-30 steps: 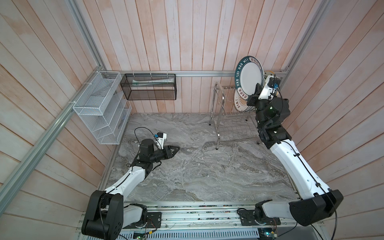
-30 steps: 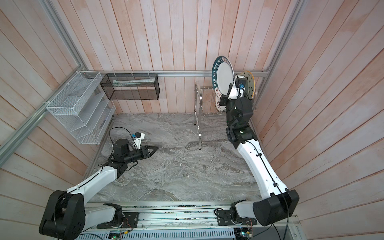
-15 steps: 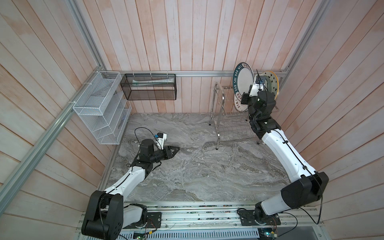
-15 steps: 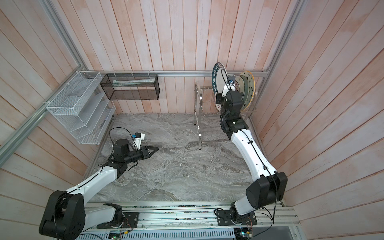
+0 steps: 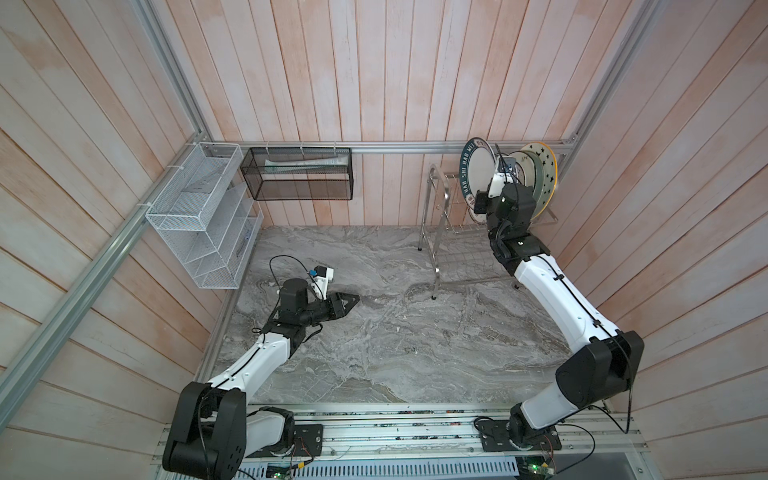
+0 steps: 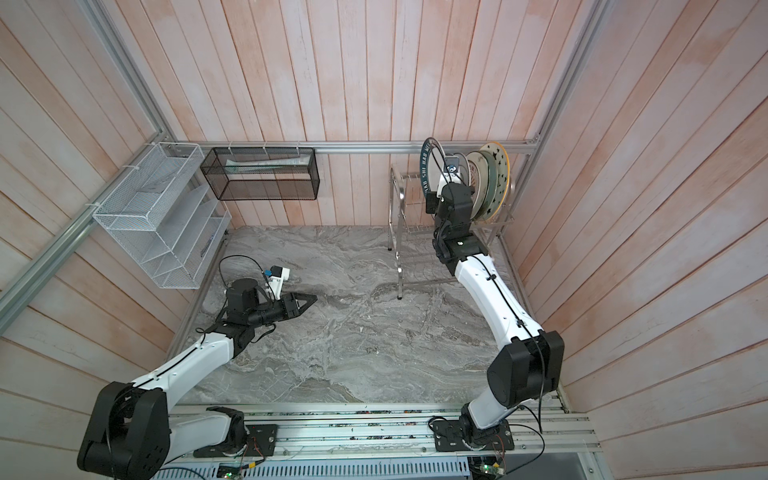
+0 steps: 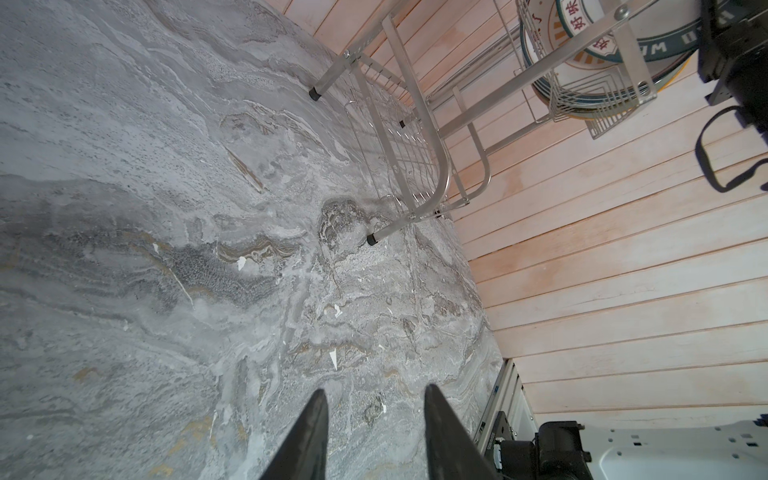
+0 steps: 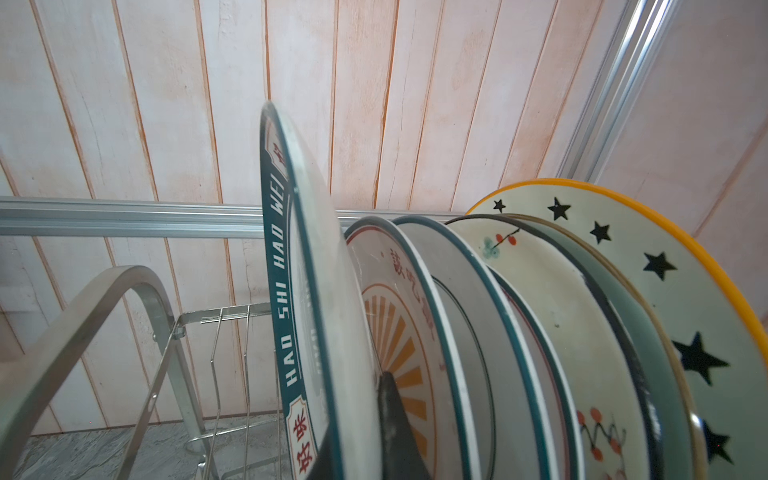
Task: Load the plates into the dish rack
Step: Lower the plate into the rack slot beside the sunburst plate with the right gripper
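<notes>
Dark-green lettered plate (image 8: 286, 270) upright in grip of right tool (image 8: 365, 411), beside racked plates (image 8: 540, 311); left tool (image 7: 374, 395) agape.

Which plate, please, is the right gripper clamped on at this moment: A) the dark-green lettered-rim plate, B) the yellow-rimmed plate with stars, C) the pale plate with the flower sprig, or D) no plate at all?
A: in the right wrist view the right gripper pinches the dark-green lettered-rim plate, held upright over the dish rack.
</notes>
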You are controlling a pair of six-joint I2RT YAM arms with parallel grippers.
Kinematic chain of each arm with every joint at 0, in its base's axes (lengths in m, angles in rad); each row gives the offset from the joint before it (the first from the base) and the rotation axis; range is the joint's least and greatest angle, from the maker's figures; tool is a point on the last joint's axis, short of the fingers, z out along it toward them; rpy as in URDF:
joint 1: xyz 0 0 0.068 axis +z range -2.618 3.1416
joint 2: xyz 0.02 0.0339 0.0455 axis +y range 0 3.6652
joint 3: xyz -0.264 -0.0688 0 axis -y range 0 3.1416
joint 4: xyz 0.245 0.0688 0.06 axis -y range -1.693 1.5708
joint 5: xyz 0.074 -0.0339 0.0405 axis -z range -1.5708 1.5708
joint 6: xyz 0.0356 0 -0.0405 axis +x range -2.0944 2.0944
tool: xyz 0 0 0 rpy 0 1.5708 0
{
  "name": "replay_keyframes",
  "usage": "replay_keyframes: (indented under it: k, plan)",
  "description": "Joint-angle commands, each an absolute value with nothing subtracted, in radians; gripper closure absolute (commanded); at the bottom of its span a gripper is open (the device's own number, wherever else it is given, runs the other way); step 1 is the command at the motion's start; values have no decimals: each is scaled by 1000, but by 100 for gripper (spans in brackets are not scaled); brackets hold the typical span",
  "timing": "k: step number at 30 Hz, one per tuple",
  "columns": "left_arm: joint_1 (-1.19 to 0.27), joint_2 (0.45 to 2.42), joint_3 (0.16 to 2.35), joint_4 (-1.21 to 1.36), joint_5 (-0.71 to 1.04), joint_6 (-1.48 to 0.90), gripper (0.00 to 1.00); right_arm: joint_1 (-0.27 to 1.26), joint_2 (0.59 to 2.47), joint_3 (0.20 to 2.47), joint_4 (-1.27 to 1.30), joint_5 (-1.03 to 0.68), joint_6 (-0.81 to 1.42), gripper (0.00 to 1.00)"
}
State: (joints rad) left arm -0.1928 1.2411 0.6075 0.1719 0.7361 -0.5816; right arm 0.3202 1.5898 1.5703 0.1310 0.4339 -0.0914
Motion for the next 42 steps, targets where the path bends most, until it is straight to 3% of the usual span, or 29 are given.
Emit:
replay_keyframes:
  k: [1,42]
  plan:
    - [-197,1223,615,166,737,-551,60,330,1595,1606,174,461,-97,100]
    - [-197,1206,605,152,725,-538,60,396,1588,1579,86,518,-22,100]
